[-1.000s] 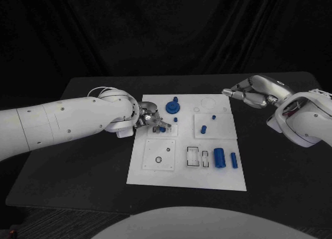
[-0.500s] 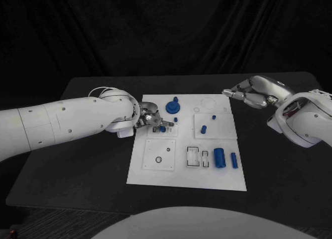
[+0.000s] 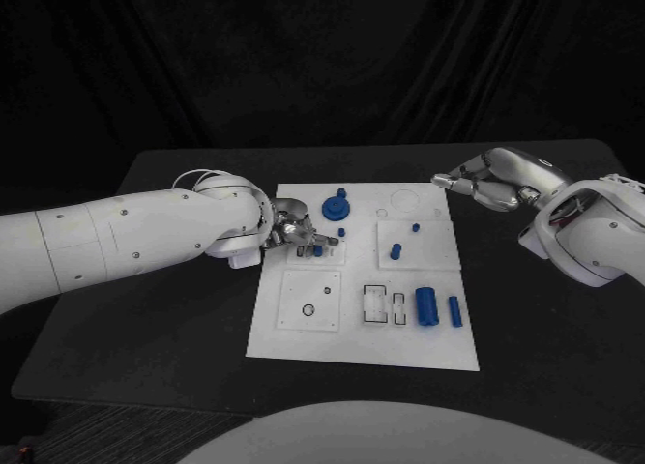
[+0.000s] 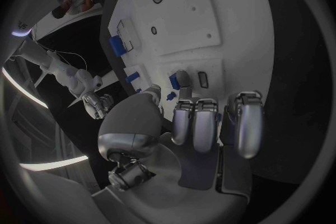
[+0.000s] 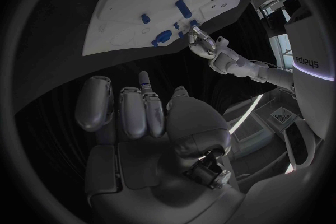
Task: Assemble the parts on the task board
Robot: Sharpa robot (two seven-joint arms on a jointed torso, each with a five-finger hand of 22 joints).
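The white task board [image 3: 353,340] lies mid-table. At the small square plate in its near-left upper corner, my left hand [image 3: 296,235] pinches a small blue peg [image 4: 173,82] between thumb and a fingertip [image 4: 183,79], above the board [image 4: 210,17]. My right hand [image 3: 476,184] hovers over the black table off the board's far right corner, fingers [image 5: 126,106] curled in with nothing seen in them. Loose blue parts on the board: a round knob [image 3: 335,205], two short pegs [image 3: 343,232] [image 3: 416,228], a stubby piece [image 3: 395,251], a cylinder [image 3: 425,306] and a bar [image 3: 454,310].
A square plate with holes [image 3: 309,298] and rectangular slots [image 3: 375,303] sit on the board's near half. A ring outline [image 3: 403,201] marks its far edge. Black table [image 3: 155,319] surrounds the board on all sides.
The left fingers have shifted slightly sideways, still closed on the blue peg. The right arm has not moved.
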